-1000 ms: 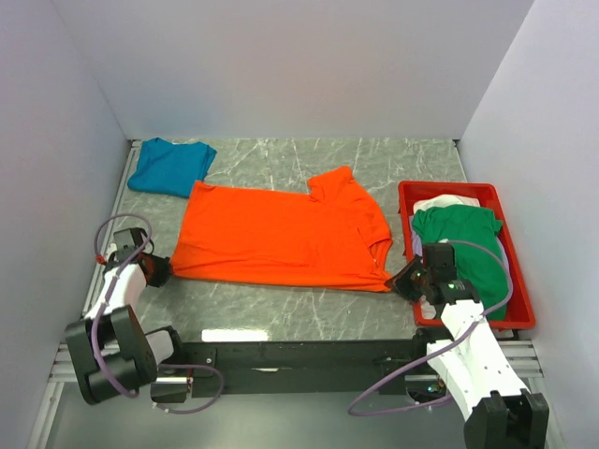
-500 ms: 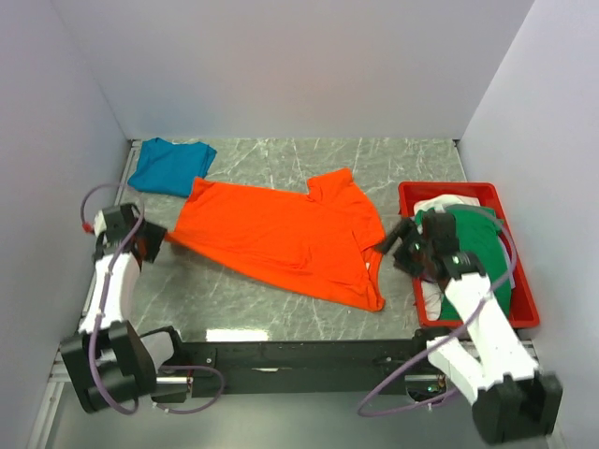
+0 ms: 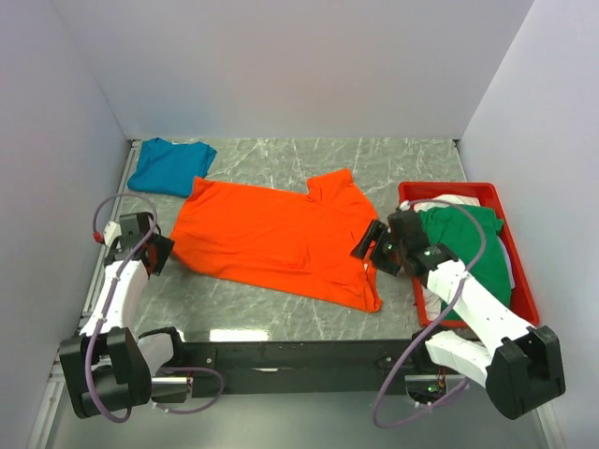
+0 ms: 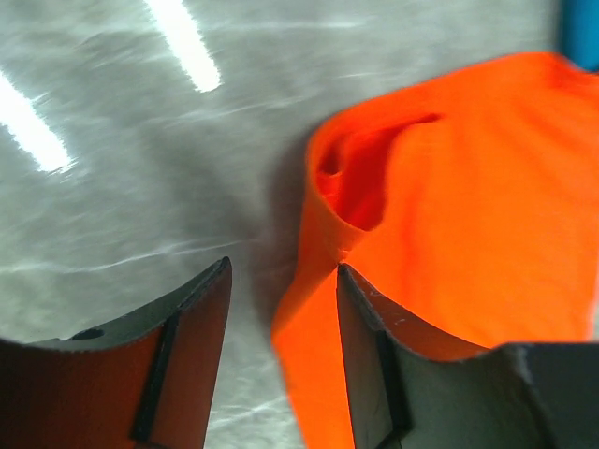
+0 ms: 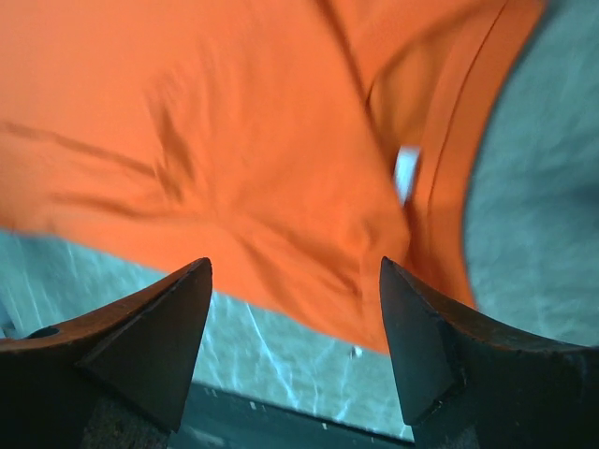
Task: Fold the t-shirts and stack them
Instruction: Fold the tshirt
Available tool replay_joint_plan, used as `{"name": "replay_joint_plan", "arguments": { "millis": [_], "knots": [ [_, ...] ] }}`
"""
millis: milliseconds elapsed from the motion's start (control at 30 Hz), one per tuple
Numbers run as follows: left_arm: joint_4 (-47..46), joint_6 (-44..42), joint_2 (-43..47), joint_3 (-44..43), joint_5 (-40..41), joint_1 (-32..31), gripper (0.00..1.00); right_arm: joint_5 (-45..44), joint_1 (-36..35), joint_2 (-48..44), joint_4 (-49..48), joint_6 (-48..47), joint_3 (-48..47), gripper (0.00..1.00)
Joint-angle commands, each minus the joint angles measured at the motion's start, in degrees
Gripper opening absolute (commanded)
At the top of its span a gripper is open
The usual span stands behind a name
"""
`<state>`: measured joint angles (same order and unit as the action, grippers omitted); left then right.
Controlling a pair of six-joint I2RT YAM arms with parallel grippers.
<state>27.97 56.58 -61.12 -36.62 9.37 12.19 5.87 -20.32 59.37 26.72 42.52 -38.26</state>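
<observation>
Marble tabletop [image 3: 281,159] bears orange shirt [image 3: 281,238], teal shirt [image 3: 170,166], red tray [image 3: 473,191].

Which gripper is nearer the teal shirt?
Left. The left gripper is at the orange shirt's left edge, below the teal shirt in the top view; the right gripper is far across, by the red tray.

Top external: fixed, high and distant, looking down and forward over the whole orange t-shirt [image 3: 281,238]. Left wrist: very close, facing down at its left edge. Right wrist: very close, above its collar end. All three views share this shirt.
</observation>
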Motion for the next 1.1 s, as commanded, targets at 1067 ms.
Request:
{"name": "replay_joint_plan", "arguments": {
  "millis": [1067],
  "knots": [
    [-3.6, 2.3, -9.8, 2.3, 3.9, 7.2, 0.78, -3.3, -8.7, -0.3, -8.3, 9.2, 17.1, 0.82]
  ]
}}
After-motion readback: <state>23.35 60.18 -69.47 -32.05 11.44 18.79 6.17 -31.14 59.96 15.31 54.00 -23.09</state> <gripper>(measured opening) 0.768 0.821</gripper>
